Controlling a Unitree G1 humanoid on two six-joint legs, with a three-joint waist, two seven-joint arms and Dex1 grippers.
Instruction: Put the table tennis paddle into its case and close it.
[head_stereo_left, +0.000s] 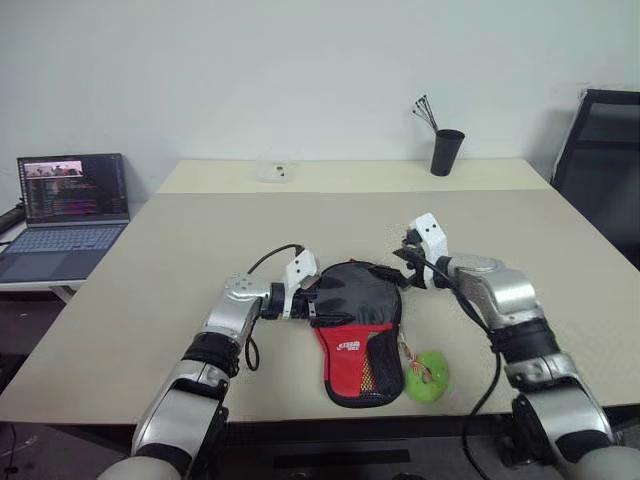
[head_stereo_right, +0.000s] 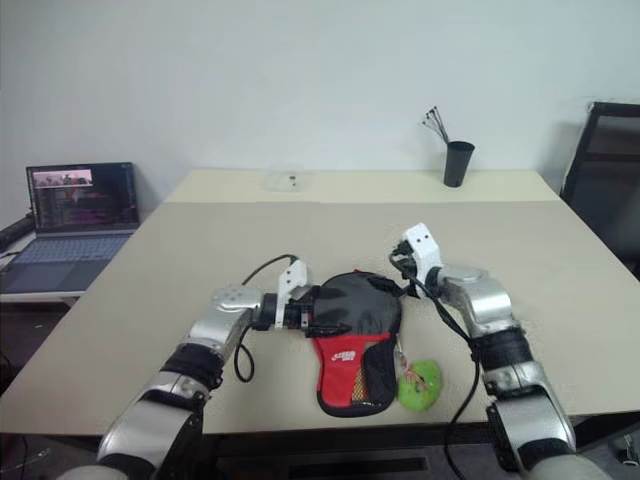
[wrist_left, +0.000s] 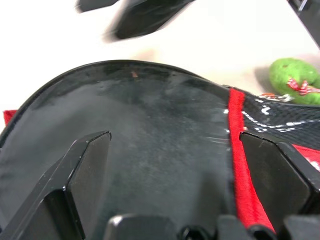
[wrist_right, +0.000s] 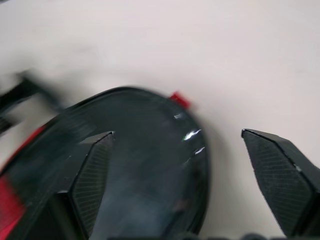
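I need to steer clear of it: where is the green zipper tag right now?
In the left eye view the green zipper tag lies on the table near its front edge, just right of the case, in front of the right gripper.

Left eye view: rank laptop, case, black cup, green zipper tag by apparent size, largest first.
1. laptop
2. case, close to the laptop in apparent size and nearer the camera, so these two are unsure
3. black cup
4. green zipper tag, roughly like the cup

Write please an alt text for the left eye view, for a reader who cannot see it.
Two robot arms meet over a black and red case near the front edge of a beige table, the left gripper and right gripper at its round end. A green tag lies beside it.
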